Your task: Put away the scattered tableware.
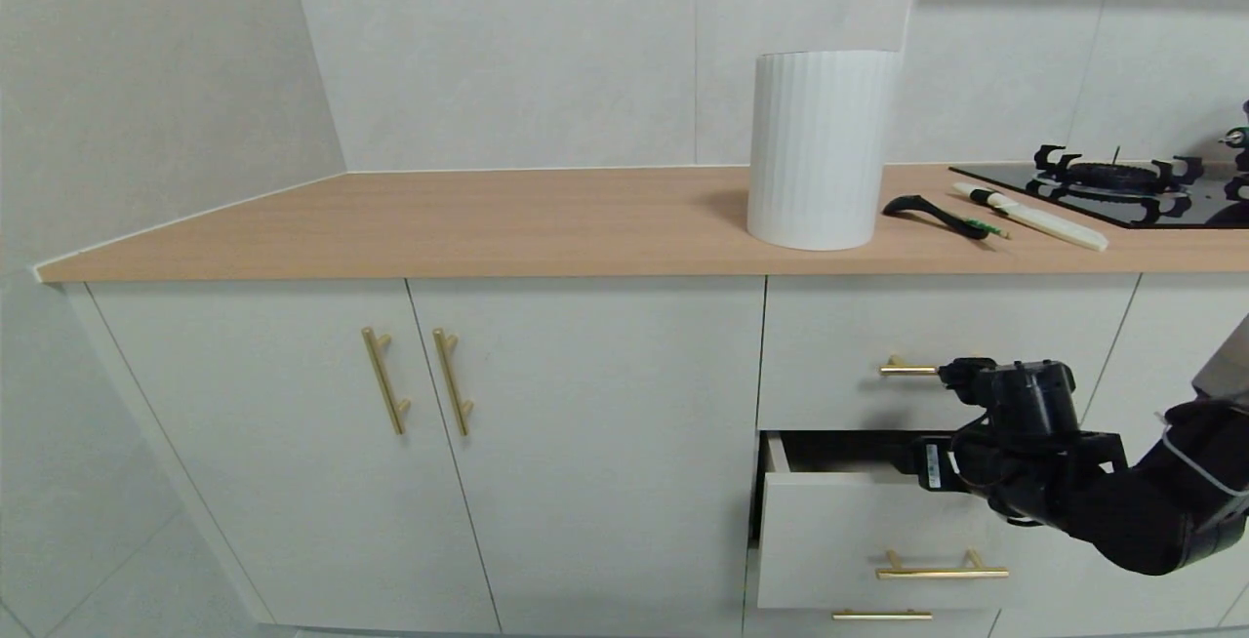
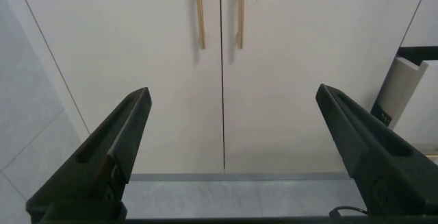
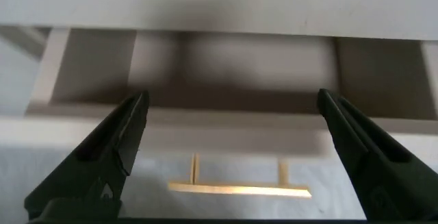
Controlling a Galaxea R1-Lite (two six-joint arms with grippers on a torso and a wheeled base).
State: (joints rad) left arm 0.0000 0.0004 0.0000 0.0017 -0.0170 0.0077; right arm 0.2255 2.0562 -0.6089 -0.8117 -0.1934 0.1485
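On the wooden countertop [image 1: 488, 219] lie a black spoon [image 1: 934, 213] and a long cream-white utensil [image 1: 1036, 217], just right of a tall white ribbed container [image 1: 820, 150]. Below them the middle drawer [image 1: 859, 531] is pulled open; what lies inside is hidden. My right gripper [image 1: 961, 377] hovers in front of the drawers, above the open one. In the right wrist view the gripper [image 3: 231, 97] is open and holds nothing, over the drawer's front panel [image 3: 233, 138] and gold handle [image 3: 239, 190]. My left gripper [image 2: 233, 94] is open and bare, low down, facing the cabinet doors [image 2: 137, 80].
A black gas stove [image 1: 1122, 184] sits at the counter's right end. Tiled walls close off the back and left. The double cabinet doors [image 1: 420, 443] with gold handles are closed. The open drawer's corner [image 2: 404, 80] juts out beside them.
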